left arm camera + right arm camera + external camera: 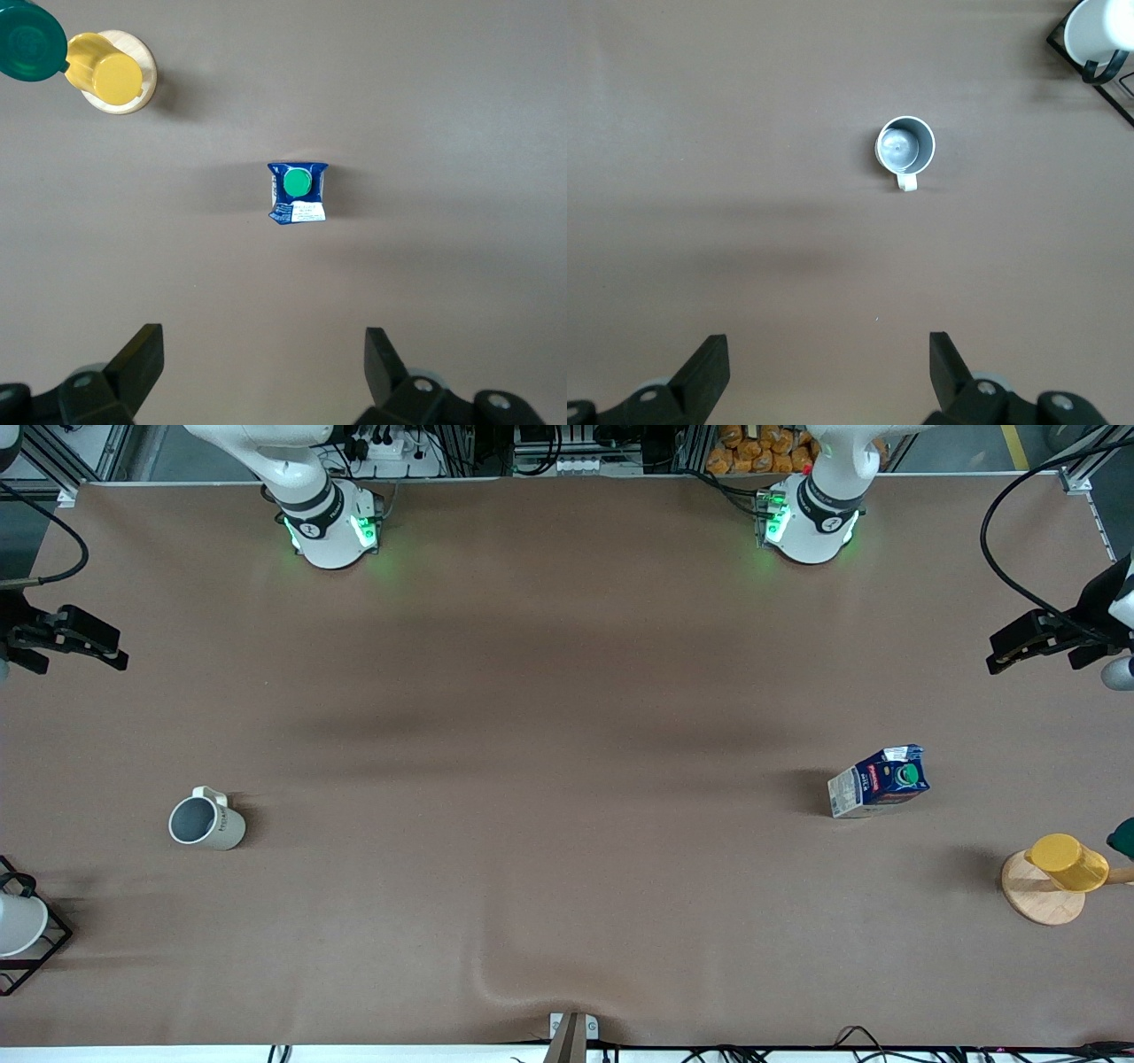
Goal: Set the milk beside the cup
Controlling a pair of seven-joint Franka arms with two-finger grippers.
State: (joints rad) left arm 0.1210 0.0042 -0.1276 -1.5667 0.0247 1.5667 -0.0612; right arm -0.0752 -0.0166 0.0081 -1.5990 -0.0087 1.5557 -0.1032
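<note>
Milk (879, 781): upright on the tabletop (549, 735) toward the left arm's end, alone, green cap on top, closed.
Cup (206, 820): upright toward the right arm's end, well apart from the milk; its grey inside looks empty, handle pointing away from the front camera.
Yellow cup (1067, 862): hanging on a wooden mug stand with a round base, nearer the front camera than the milk.
White cup (18, 924): in a black wire rack (40, 948) near the cup.
Left gripper (264, 363): high over the tabletop near the milk, jaws spread wide, holding nothing.
Right gripper (829, 365): high over the tabletop near the cup, jaws spread wide, holding nothing.
</note>
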